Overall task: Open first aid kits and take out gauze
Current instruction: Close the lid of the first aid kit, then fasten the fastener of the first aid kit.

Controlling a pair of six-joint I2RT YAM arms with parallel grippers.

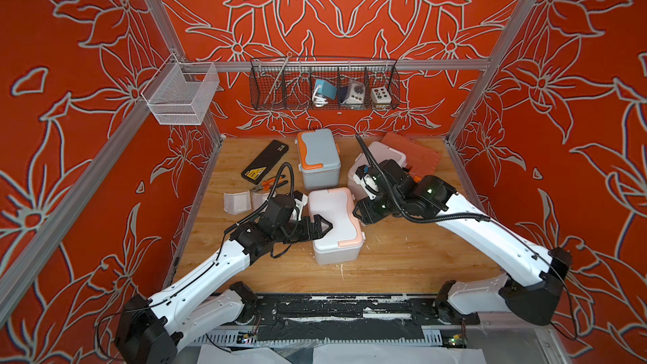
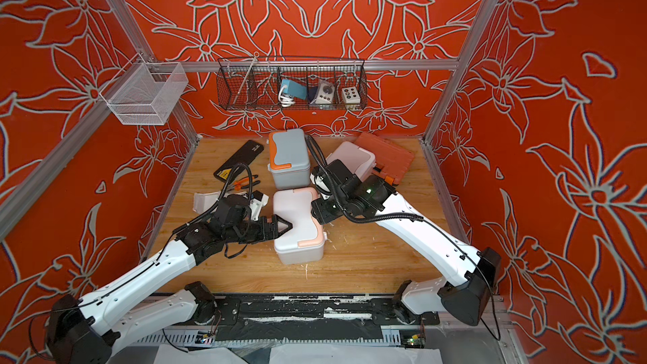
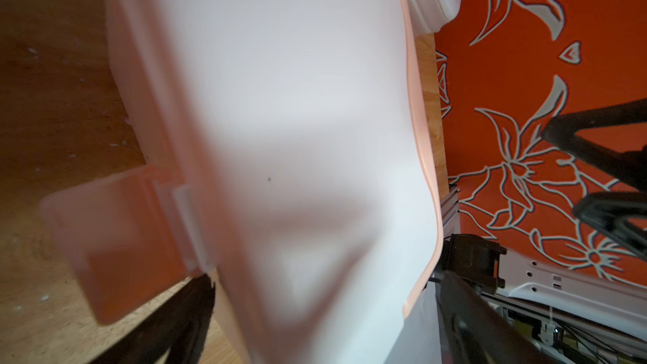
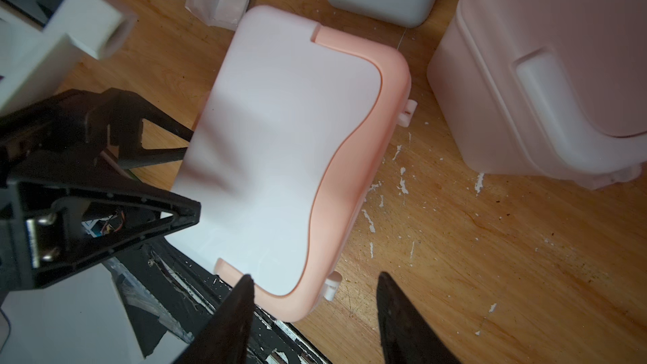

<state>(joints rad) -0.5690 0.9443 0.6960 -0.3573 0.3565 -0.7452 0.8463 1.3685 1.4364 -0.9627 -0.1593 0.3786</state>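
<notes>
White-and-peach case (image 1: 336, 211) sat lid shut, front centre of table (image 1: 402, 260). Left claw (image 1: 324, 227) was spread wide, tips at the lid's left edge. Right claw (image 4: 315, 276) was part-spread at its right edge, pinching nothing. Gauze packets (image 1: 237, 203) lay left, near pliers (image 1: 269, 183).

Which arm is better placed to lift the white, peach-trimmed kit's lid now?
Left, I'd judge. The left gripper, jaws open, sits at the edge of the white kit beside its peach latch flap, which sticks outward. The right gripper hangs over the opposite side, by the white tabs, likely hinges.
</notes>
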